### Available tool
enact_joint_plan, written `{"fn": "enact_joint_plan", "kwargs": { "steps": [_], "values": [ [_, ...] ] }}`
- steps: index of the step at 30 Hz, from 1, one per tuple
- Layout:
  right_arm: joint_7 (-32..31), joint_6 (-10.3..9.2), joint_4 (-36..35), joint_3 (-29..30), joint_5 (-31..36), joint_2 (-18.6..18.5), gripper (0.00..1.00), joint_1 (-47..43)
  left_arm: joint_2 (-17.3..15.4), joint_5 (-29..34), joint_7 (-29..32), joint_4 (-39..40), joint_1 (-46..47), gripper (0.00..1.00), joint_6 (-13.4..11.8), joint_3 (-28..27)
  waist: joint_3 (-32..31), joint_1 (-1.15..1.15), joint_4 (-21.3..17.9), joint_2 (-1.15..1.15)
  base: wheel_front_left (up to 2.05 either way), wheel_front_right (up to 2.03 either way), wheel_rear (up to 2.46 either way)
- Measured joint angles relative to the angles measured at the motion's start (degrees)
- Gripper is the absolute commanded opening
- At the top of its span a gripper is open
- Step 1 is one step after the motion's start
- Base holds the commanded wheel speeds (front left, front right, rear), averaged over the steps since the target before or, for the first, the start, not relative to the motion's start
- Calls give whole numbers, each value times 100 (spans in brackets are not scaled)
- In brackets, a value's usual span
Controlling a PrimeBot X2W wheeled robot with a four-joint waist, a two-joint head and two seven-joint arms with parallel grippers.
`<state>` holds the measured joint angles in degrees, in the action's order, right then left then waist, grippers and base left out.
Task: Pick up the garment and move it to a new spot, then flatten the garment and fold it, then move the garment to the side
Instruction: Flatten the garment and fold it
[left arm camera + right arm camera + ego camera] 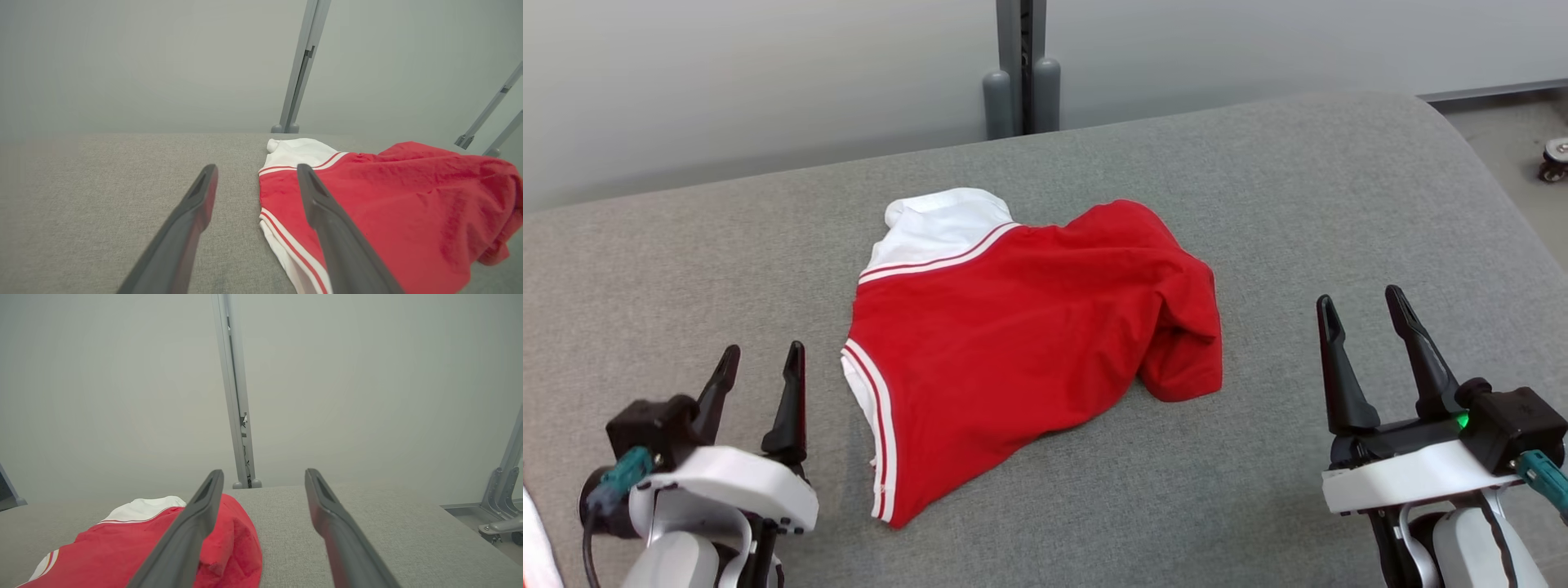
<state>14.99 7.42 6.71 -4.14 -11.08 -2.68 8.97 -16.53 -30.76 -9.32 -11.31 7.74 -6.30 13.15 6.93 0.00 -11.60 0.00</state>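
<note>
Head view, nearest: left hand (764, 351) and right hand (1360, 298), both spread wide and empty, set either side of garment (1013, 327), likely ready for a 2-handed lift. Beyond, garment rumpled mid-worktop (1258, 204), white end farthest.

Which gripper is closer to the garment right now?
The left gripper: it sits just beside the white-striped edge of the red garment, while a wider strip of bare grey cushion separates the right gripper from it.
</note>
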Motion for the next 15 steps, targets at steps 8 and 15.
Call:
{"fn": "enact_joint_plan", "kwargs": {
  "steps": [8,15],
  "values": [
    [0,1,21,-64,-41,3,100,148,-154,-118,929,-715,793,100,98,133,174,0,-219,0,0,0,0],
    [0,0,56,-104,-57,-2,100,264,-149,-377,1967,-1800,1588,100,327,304,358,0,-437,0,0,0,0]
  ]
}}
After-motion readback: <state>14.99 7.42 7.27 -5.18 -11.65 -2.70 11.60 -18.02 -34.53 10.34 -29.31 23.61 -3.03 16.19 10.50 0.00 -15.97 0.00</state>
